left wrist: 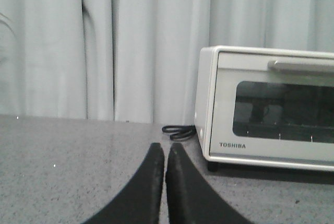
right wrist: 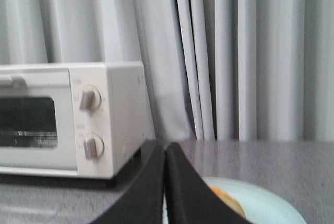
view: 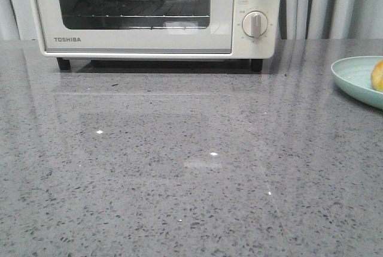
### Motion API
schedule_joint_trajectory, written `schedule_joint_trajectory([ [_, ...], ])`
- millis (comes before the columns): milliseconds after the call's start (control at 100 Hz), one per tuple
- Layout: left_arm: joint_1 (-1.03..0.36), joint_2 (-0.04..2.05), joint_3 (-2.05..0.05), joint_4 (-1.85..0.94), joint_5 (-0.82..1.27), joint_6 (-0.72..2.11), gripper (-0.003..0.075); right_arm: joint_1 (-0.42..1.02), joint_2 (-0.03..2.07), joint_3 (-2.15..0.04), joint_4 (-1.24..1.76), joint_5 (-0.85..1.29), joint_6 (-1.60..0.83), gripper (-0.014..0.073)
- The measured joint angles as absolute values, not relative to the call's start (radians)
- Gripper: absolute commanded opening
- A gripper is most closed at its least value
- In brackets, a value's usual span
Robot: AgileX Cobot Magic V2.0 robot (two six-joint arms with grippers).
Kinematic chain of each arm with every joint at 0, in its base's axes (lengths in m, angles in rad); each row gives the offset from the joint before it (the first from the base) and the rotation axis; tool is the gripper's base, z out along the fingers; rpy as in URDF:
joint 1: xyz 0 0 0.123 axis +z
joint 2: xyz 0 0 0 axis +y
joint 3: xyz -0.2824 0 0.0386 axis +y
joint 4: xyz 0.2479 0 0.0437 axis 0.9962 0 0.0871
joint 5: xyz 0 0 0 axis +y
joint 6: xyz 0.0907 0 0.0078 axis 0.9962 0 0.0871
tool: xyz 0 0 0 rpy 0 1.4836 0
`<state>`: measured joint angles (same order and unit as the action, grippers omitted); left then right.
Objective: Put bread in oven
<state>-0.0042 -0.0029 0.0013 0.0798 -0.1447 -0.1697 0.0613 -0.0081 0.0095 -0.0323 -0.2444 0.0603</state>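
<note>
My oven (view: pixel 137 11) sits at the far edge of the grey speckled table (view: pixel 179 167), its glass door shut, the wire rack visible through the window and the two round knobs (view: pixel 256 23) stacked on its right-hand panel. Pale curtains (view: pixel 329 2) hang behind it.

The bread (view: pixel 377 75) lies on a pale green plate (view: pixel 353 77) to the right of the oven, well apart from it and a little nearer to me; only a golden edge of the roll shows in the front view, cut off by the frame.

My left gripper (left wrist: pixel 165 153) is clenched with nothing between its black fingers, the tips pressed together; it sits to the left of the oven, level with the closed door. A black cord (left wrist: pixel 177 131) lies on the table beside the oven's left wall.

My right gripper (right wrist: pixel 165 151) is likewise pinched closed and empty, to the right of the oven, with the plate and a sliver of the bread just beyond its fingers.
</note>
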Motion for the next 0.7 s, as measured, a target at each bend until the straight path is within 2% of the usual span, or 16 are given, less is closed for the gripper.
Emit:
schedule_joint_trajectory([
  [130, -0.004, -0.003, 0.001, 0.066, -0.178, -0.17, -0.0022, 0.061, -0.008, 0.01, -0.032, -0.269, 0.082, -0.0057],
  [330, -0.004, -0.003, 0.001, -0.059, -0.297, -0.207, -0.0022, 0.061, -0.008, 0.01, -0.032, -0.244, 0.251, -0.0057],
  [420, -0.004, -0.003, -0.013, -0.071, -0.289, -0.228, -0.0022, 0.07, -0.008, -0.029, -0.032, -0.123, 0.275, -0.0057],
  [700, -0.015, 0.0, -0.227, -0.027, -0.036, -0.237, -0.0022, 0.078, 0.023, -0.284, -0.03, 0.241, 0.282, -0.0057],
])
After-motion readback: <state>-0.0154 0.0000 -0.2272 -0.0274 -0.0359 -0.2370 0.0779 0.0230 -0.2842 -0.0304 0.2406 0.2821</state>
